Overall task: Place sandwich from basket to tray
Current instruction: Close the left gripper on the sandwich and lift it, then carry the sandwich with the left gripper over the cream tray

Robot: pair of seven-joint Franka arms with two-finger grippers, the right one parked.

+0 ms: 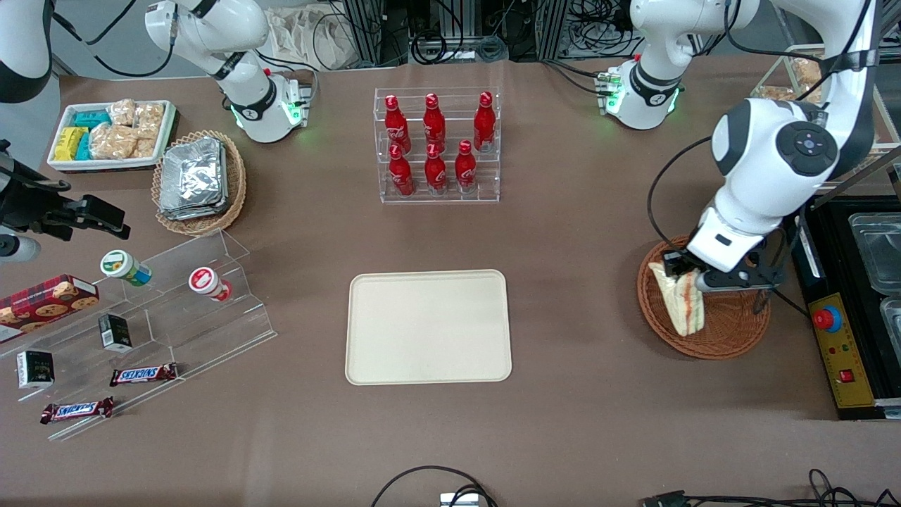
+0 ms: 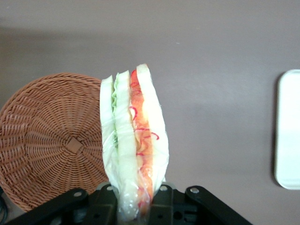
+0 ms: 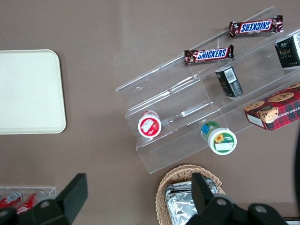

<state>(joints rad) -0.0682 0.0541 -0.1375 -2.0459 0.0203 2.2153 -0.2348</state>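
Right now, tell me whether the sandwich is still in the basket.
Lifted out. The gripper is shut on the sandwich, which hangs above the basket rim, basket empty below; the tray is bare.

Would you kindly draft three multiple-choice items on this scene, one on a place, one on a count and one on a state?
1. Where is the sandwich?
A. flat on the tray
B. in the gripper, at the basket's edge
C. on the bottle rack

2. How many red bottles stand in the clear rack?
A. four
B. six
C. eight

3. What state is the cream tray in?
A. bare
B. holding the sandwich
C. stacked with foil packs

Answers:
1 B: the gripper clamps the wrapped wedge's end, with the reddish-brown wicker basket beneath and beside it.
2 B: the front view shows two rows of three.
3 A: nothing lies on its surface, and it sits apart from the basket, toward the table's middle.
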